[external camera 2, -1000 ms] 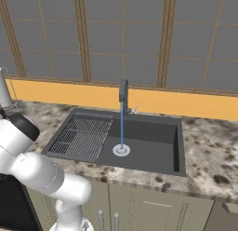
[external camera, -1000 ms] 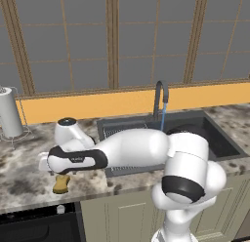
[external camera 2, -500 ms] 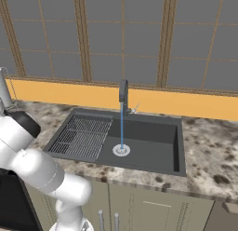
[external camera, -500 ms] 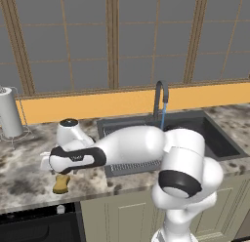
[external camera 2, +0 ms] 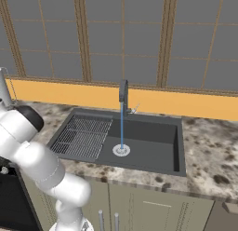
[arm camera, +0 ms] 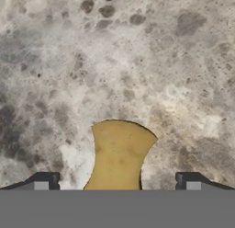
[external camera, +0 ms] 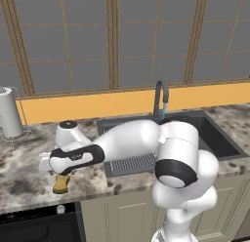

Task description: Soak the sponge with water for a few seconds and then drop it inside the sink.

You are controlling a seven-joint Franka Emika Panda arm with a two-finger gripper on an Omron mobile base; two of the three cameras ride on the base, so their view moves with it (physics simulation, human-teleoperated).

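Hovering over the sponge (arm camera: 119,153) on the speckled counter (arm camera: 137,61), jaws spread wide; no readable writing.

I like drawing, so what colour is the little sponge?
Mustard yellow; the small pinched sponge shows best in the hand view.

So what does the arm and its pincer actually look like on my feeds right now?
The arm is glossy white with rounded, bulbous links and dark grey to black bands at the joints; the same white links and a dark joint show in the right base view. No loose cables or readable markings are visible. The pincer has two small, dark, blocky fingertips with lighter grey faces.
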